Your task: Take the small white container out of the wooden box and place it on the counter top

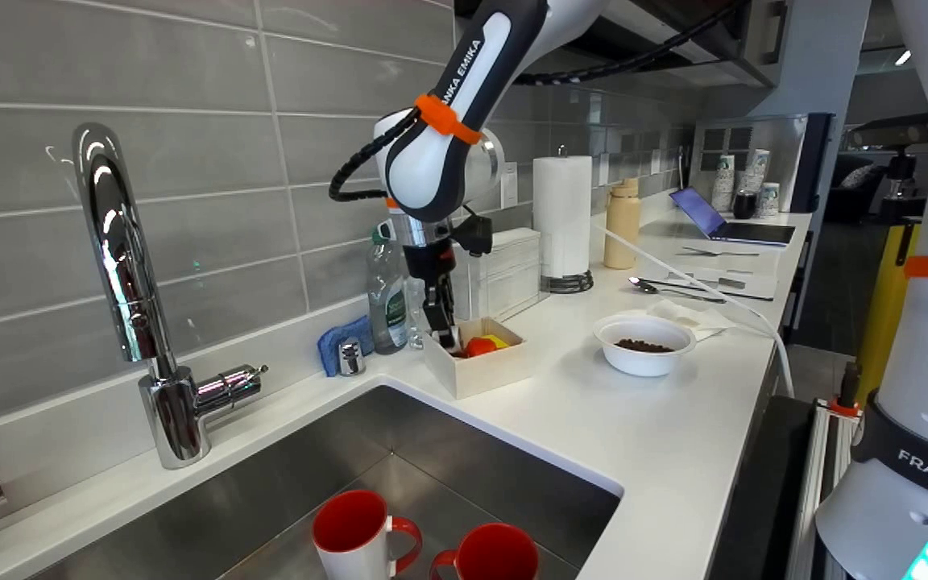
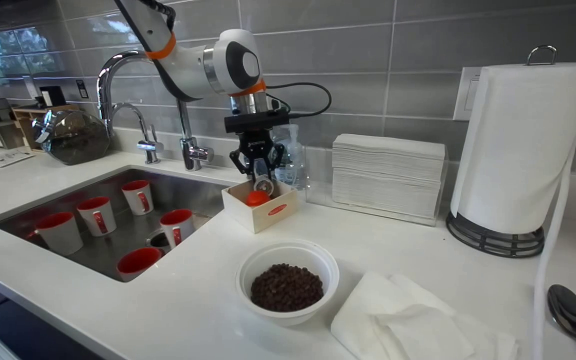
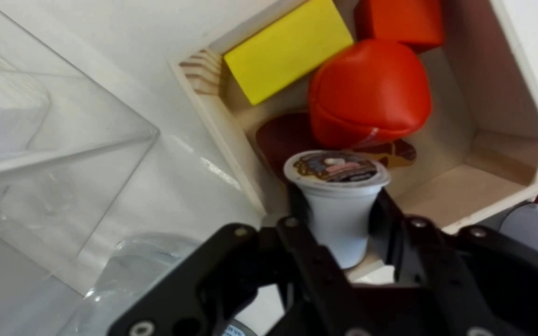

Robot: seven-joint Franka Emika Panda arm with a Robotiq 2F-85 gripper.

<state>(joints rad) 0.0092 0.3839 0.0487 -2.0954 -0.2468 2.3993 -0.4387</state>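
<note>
Small white container, one: tapered, print-topped, tilted, in corner of wooden box; resting or raised, cannot tell. Pincer pinching its sides. Probably light, thin-walled, slippery, crushable; best held gently below rim.

Brand lettering in two places
In an exterior view, "ANKA EMIKA" runs along the arm above an orange band; at right, "FRANK", cut off, stands on the robot base. The red oval label on the wooden box and the printed lid of the small white container cannot be read.
</note>
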